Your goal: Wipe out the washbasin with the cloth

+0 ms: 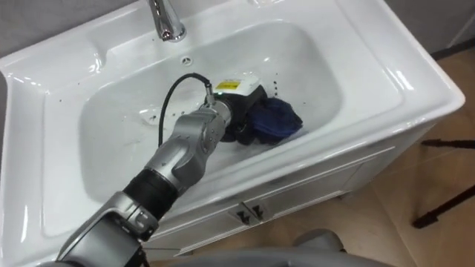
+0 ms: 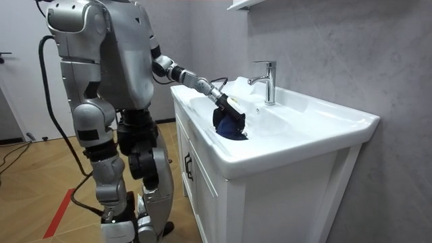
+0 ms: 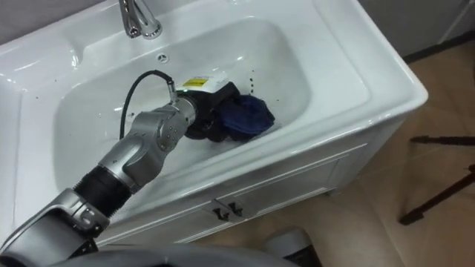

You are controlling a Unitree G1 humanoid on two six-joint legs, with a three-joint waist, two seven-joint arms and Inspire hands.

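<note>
Right now the cloth lies inside the white basin, on the sloping wall nearest the robot and toward the basin's right half. It is dark blue, soft and crumpled into a loose bundle with deep folds, and its surface is matte against the glossy porcelain. The left hand, black and reaching in from the lower left on a silver forearm, sits at the cloth's left edge. Its fingers curl into the fabric and hold it bunched against the basin wall. In the room view the bundle hangs from that hand just above the basin's front rim.

A small yellow-and-white tag sits on the back of the hand. Its print is too small to read, and no other writing can be made out.

At the back of the basin stands a chrome faucet, with a round overflow hole just below it. A few dark specks dot the porcelain beyond the cloth. Beneath the basin is a white cabinet with two small dark handles side by side. The robot stands upright at the cabinet's front on a wooden floor, where thin black stand legs lie off to its right.
</note>
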